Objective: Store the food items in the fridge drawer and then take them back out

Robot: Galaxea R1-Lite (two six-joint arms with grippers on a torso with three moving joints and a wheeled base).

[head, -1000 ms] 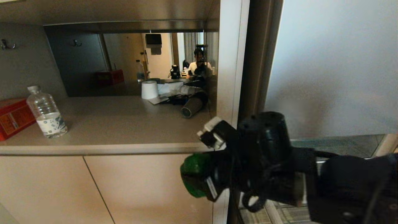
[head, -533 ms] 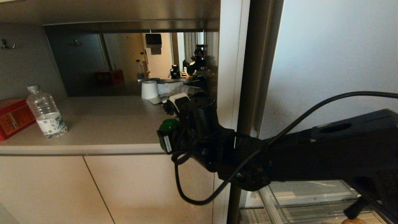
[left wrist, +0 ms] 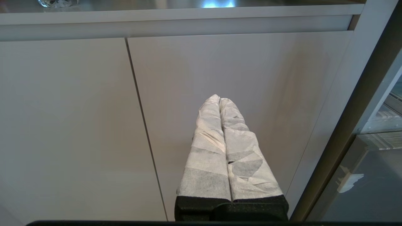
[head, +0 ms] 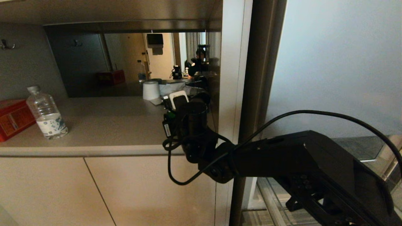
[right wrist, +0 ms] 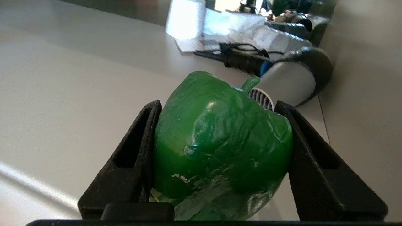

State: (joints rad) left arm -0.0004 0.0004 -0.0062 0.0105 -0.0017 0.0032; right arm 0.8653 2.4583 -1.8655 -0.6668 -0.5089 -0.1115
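Carrying the bell pepper [right wrist: 220,147] out over the surface [head: 103,122].
My right gripper [right wrist: 220,157] has its jaws clamped on the pepper and has swung up from beside the cabinet front, so this looks like the take-out half. Hair dryer [right wrist: 292,81] lies near; fridge drawer [head: 276,201] is probably low right. Left gripper [left wrist: 221,106] is parked, pressed together.

Counted items. One green bell pepper [right wrist: 220,147]. One hair dryer [right wrist: 292,81], grey. One clear water bottle [head: 47,113]. One red box [head: 14,117]. One white paper roll [head: 151,90]. Two wall hooks [head: 7,45], one of them seen in the mirror. Two cabinet doors [head: 40,191] under the bench [head: 103,125]. One clear fridge drawer [head: 273,201], partly visible. Two grippers: the right gripper [right wrist: 220,110] and the left gripper [left wrist: 220,99].
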